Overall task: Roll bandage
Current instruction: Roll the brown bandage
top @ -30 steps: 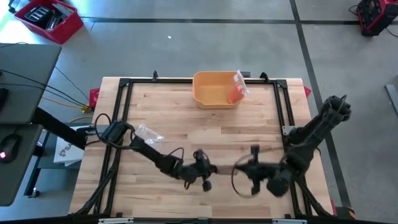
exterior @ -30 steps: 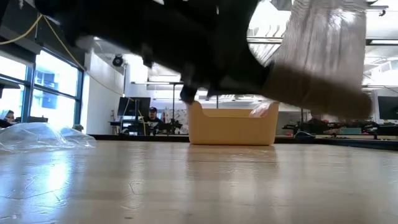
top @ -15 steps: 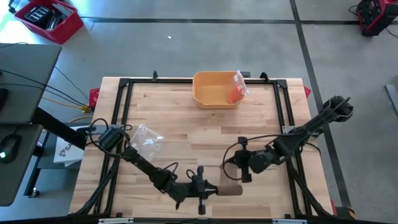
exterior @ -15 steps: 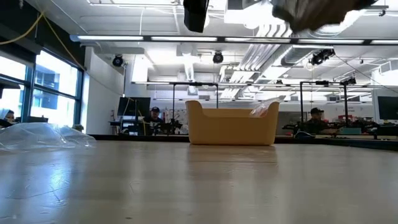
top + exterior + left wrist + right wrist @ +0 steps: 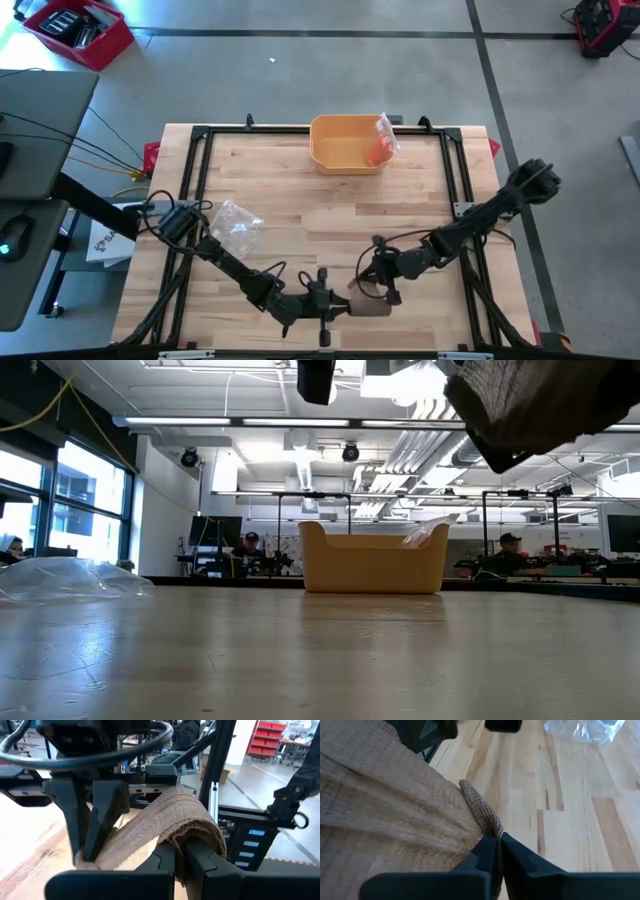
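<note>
A tan woven bandage (image 5: 368,303) hangs between my two grippers near the table's near edge. In the low view it (image 5: 530,400) is well above the tabletop. My left gripper (image 5: 340,305) reaches in from the table's left and is shut on one end of it (image 5: 165,815). My right gripper (image 5: 380,288) reaches in from the table's right and is shut on the bandage's other part (image 5: 380,805). The two grippers are close together. My left gripper pinches a bunched, folded-over end of the bandage (image 5: 195,832) between its two fingers, in several layers. The fingers lie about level, coming from the table's left. The bandage is lifted clear of the table. My right gripper pinches a narrow gathered edge of the bandage (image 5: 485,817) between its two fingertips, coming from the table's right. The cloth fans out wide from the pinch toward the left gripper and stays clear of the table.
A yellow bin (image 5: 345,143) with an orange packet (image 5: 380,148) stands at the far edge. A crumpled clear plastic wrapper (image 5: 238,222) lies at the left. Black frame rails (image 5: 200,180) run along the table's sides. People sit in the room beyond.
My left gripper has gone from mid-table toward the near edge, carrying the bandage with it. My right gripper has come down beside the left gripper. The bandage has stayed clear of the table.
</note>
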`<action>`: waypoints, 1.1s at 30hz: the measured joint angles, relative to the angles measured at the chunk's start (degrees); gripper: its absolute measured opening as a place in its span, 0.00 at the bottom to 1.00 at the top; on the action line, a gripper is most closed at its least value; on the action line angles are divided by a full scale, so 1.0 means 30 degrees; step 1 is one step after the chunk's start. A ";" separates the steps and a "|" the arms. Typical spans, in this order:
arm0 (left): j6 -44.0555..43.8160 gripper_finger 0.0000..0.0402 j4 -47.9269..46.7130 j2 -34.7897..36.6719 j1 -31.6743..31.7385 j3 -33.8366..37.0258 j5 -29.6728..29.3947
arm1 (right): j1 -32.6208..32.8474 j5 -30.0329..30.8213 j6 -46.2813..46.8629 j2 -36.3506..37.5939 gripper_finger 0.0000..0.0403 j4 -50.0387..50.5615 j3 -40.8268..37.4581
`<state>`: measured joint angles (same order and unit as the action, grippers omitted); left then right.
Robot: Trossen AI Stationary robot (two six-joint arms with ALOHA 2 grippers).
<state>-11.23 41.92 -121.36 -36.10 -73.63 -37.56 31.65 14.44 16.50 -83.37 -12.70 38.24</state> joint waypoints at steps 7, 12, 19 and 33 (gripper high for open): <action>-0.0884 0.01 0.0609 0.0000 -0.0274 -0.0014 -0.0174 | -0.0004 -0.0011 0.0063 0.1721 0.25 0.1632 -0.0002; -0.0878 0.01 0.0935 0.0000 -0.0411 -0.0021 -0.0616 | 0.0185 -0.0320 0.0305 0.3414 0.36 0.2996 -0.0007; -0.0875 0.01 0.1625 0.0015 -0.0401 -0.0028 -0.0671 | 0.0552 -0.0274 0.0548 0.5191 0.39 0.3964 -0.0007; -0.1548 0.01 0.1550 0.0044 -0.0364 -0.0036 -0.0661 | 0.0069 0.1115 0.1121 0.6087 0.40 0.4622 -0.0015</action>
<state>-15.88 46.57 -121.23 -37.19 -73.73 -39.54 31.86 17.78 19.86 -65.11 1.17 38.20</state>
